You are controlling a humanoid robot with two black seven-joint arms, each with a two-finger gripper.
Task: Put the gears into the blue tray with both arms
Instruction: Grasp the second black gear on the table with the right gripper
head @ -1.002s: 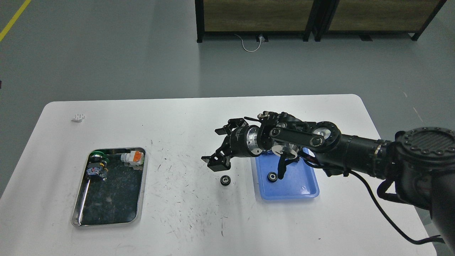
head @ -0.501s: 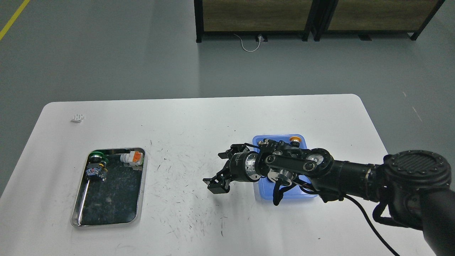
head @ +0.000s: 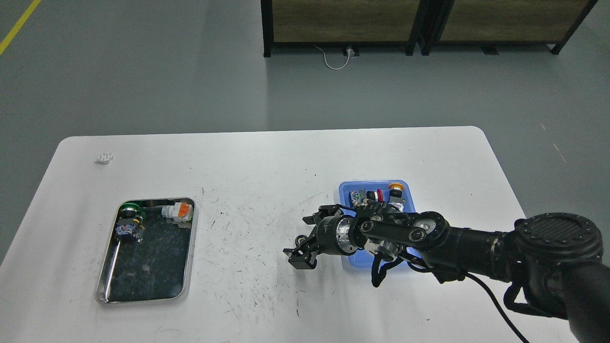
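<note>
Black gear (head: 300, 239) just beside right gripper (head: 310, 237), fingers spread, empty; centre over hub, then pinch.

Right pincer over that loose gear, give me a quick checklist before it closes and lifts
1. Right pincer open: ok, fingers spread.
2. Pincer straddles the gear on the table: cannot tell; only the gear's edge shows between the fingers.
3. Fingertips low enough to grip: cannot tell from this view.
4. Blue tray close by, right of the gear: ok.
5. Free spot in the tray: cannot tell; the arm hides its near half, push-button switches fill the far end.
6. Left pincer ready: cannot tell, out of view.
</note>
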